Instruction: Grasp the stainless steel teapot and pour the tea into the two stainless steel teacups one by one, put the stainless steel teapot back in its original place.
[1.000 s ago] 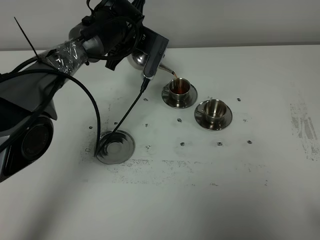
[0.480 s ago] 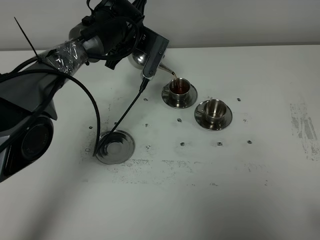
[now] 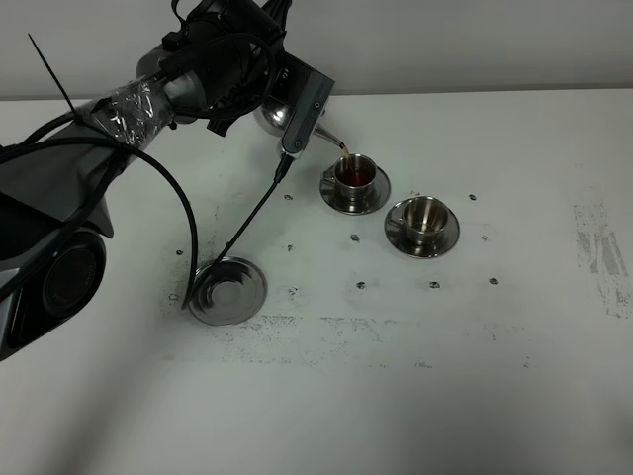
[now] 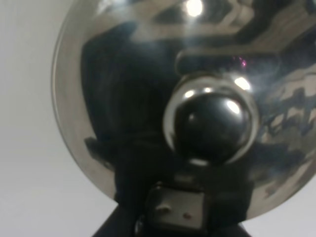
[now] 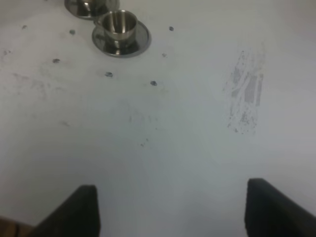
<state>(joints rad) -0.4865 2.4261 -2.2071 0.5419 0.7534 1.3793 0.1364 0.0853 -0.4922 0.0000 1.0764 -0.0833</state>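
Note:
My left gripper [image 3: 301, 105] is shut on the stainless steel teapot [image 3: 270, 116] and holds it tilted at the back of the table. Its thin spout [image 3: 332, 140] hangs over the back-left teacup [image 3: 354, 172], which holds dark brown tea [image 3: 353, 174]. The second teacup [image 3: 424, 217] stands empty on its saucer to the right, apart from the pot. The round steel coaster [image 3: 228, 290] lies bare at the front left. In the left wrist view the teapot's domed lid and knob [image 4: 212, 123] fill the picture. My right gripper [image 5: 173, 210] is open and empty, high over bare table, with the empty teacup [image 5: 118, 23] far ahead.
A black cable [image 3: 252, 220] hangs from the left arm down to the coaster's edge. The white table [image 3: 445, 376] has small dark specks and a scuffed patch [image 3: 603, 257] at the right. The left arm's bulk [image 3: 59, 198] covers the left side.
The teapot stays tilted over the left cup with tea running from the spout. The hanging cable's lower end has shifted slightly near the coaster.

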